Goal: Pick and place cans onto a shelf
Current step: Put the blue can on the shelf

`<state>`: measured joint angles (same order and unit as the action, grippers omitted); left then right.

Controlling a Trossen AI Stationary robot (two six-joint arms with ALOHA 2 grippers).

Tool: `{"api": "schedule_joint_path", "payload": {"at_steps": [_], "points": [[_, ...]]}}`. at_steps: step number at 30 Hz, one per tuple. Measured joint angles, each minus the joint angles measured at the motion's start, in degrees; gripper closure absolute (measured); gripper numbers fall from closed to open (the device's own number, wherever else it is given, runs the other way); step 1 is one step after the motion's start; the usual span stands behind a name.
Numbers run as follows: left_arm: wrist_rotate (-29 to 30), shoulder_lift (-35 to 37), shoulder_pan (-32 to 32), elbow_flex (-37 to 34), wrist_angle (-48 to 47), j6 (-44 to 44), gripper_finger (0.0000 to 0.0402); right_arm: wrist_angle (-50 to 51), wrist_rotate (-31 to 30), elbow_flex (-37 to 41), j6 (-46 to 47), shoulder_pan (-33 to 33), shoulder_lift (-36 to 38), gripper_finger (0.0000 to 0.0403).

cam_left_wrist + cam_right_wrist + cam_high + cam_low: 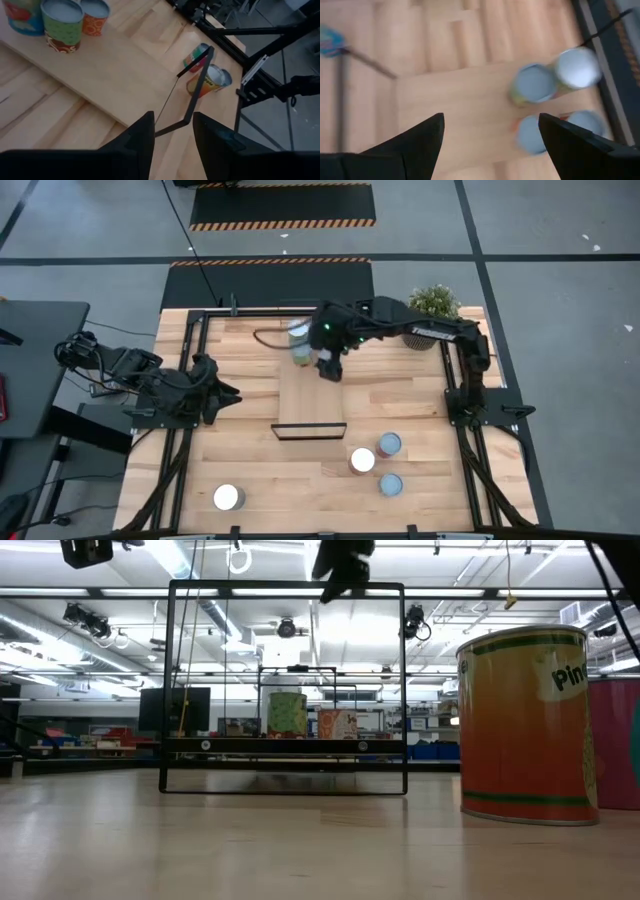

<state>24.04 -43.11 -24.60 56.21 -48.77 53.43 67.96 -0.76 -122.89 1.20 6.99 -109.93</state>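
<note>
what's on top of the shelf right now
Four cans stand together at the far end of the shelf; the rest of the board is bare. From above, the open right gripper covers part of that group.

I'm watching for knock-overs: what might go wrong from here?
The right pincer hangs open above the shelf, close to the cans clustered at its far end; a swing may topple them. Later cans must pass the wire frame, which may snag them.

You're looking at two dark, near-black jointed arms with black cables trailing along them. The right arm carries pale lettering on one link and a small green light near its wrist. Each gripper's fingers are matte black wedges.
</note>
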Motion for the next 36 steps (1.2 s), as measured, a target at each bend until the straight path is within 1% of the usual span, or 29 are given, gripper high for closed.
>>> {"api": "schedule_joint_path", "payload": {"at_steps": [2, 7, 12, 15, 19, 22, 24, 29, 33, 36], "points": [[0.29, 0.0, -0.01, 0.0, -0.71, 0.0, 0.026, 1.38, 0.0, 0.02, 1.16, -2.2, 0.85, 0.0072], [0.32, 0.0, 0.0, 0.0, -0.88, -0.07, 0.026, 5.54, -5.91, 0.02, 3.25, -8.29, 3.11, 0.0072], [0.32, 0.0, -0.02, 0.0, -1.2, -0.66, 0.026, 9.2, -7.43, 0.02, 7.89, -13.14, 3.81, 0.0072], [0.34, 0.0, 0.0, 0.0, -2.37, -0.74, 0.026, 10.43, -9.96, 1.22, 10.61, -16.48, 4.03, 0.0072], [0.32, 0.0, -0.02, -0.02, -3.95, -0.04, 0.026, 10.78, -13.99, 7.78, 15.27, -21.48, 6.89, 0.0075], [0.32, 0.0, 0.0, -0.04, -3.89, -0.06, 0.026, 9.54, -16.52, 15.24, 20.49, -25.0, 11.22, 0.0078], [0.36, 0.0, -0.01, -0.04, -3.89, -0.44, 0.026, 7.22, -17.1, 20.59, 24.82, -26.8, 14.24, 0.008], [1.87, 0.0, 0.0, -0.04, -3.89, -2.05, 0.026, 3.34, -15.97, 32.54, 37.14, -29.79, 20.59, 0.008], [2.31, 0.0, 0.0, -0.04, -3.88, -2.21, 0.026, 1.56, -13.7, 39.62, 45.93, -31.33, 23.74, 0.008], [2.31, 0.0, 0.0, -0.04, -3.87, -2.17, 0.026, -0.74, -11.17, 43.72, 49.71, -32.3, 24.85, 0.0076]]}}
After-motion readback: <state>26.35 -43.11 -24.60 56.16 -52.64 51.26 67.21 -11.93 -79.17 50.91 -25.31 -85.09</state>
